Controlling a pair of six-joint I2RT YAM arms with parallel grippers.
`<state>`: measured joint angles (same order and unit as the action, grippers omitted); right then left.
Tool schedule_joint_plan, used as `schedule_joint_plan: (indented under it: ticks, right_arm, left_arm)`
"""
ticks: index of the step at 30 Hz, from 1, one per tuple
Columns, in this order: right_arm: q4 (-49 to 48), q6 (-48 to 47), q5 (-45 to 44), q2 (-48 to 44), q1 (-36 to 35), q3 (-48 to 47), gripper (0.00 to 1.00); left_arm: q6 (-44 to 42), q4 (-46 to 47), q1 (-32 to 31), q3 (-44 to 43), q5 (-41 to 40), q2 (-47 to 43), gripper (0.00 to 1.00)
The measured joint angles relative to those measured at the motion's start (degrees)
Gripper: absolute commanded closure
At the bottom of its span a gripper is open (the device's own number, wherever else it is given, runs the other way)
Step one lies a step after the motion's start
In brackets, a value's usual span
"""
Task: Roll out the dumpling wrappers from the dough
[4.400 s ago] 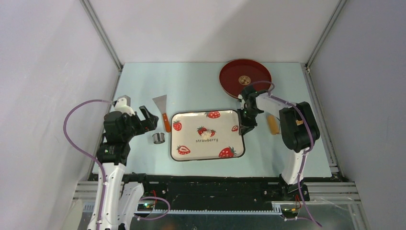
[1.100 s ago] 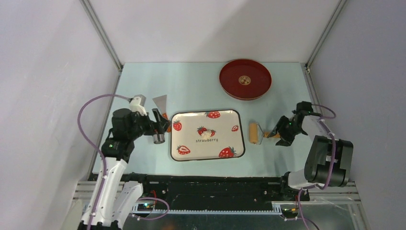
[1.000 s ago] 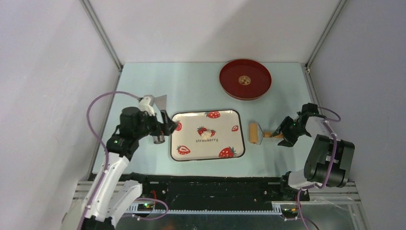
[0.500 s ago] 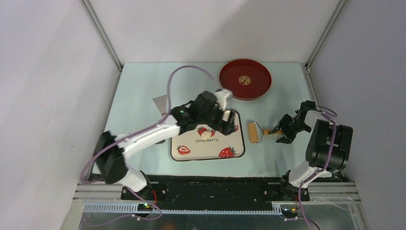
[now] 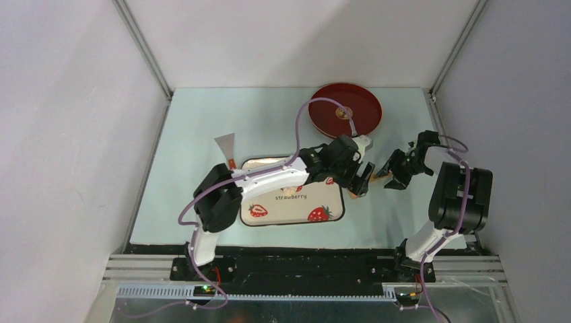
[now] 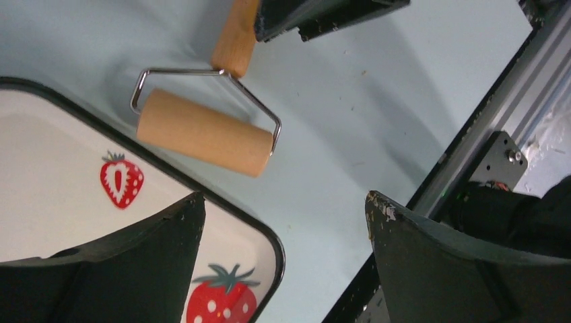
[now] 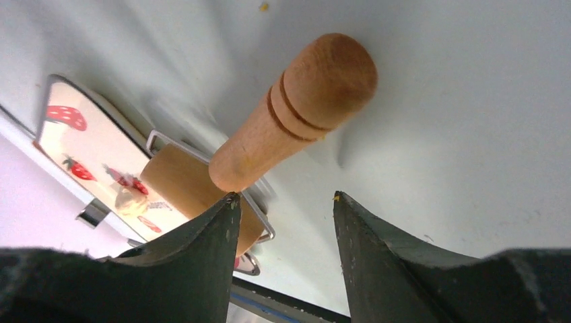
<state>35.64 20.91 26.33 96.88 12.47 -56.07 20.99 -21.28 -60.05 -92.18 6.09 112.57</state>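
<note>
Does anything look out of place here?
The roller lies on the table beside the tray. Oddly, the left gripper, stretched across the tray, and the right gripper both crowd that one tool, open.

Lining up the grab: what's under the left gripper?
The roller lies on the table, just off the tray corner. In the left wrist view the right gripper is beside its handle.
</note>
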Motion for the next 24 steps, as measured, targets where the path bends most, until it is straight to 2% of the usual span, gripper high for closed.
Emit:
schedule_joint_plan:
  ticks: [5,11,17,20,24]
  right_arm:
    - [0.0,0.3,2.7,-5.1,3.1,1.9,0.49]
    - [0.3,0.4,5.1,-6.9,4.1,3.9,0.52]
    - [1.6,0.5,5.0,-11.0,9.7,4.7,0.52]
    - [1.6,0.5,4.4,-13.2,10.9,4.7,0.52]
    - [1.7,0.5,4.0,-14.3,11.7,5.0,0.52]
  left_arm:
    - [1.6,-0.2,-0.2,-5.9,-0.4,5.0,0.10]
    - [4.2,0.0,-0.2,-12.3,-1.1,10.1,0.17]
    - [7.3,0.2,-0.2,-14.8,-1.7,14.3,0.26]
    - [8.6,0.2,-0.3,-16.2,-2.0,17.0,0.32]
    - [9.7,0.1,-0.4,-17.9,-2.4,20.7,0.35]
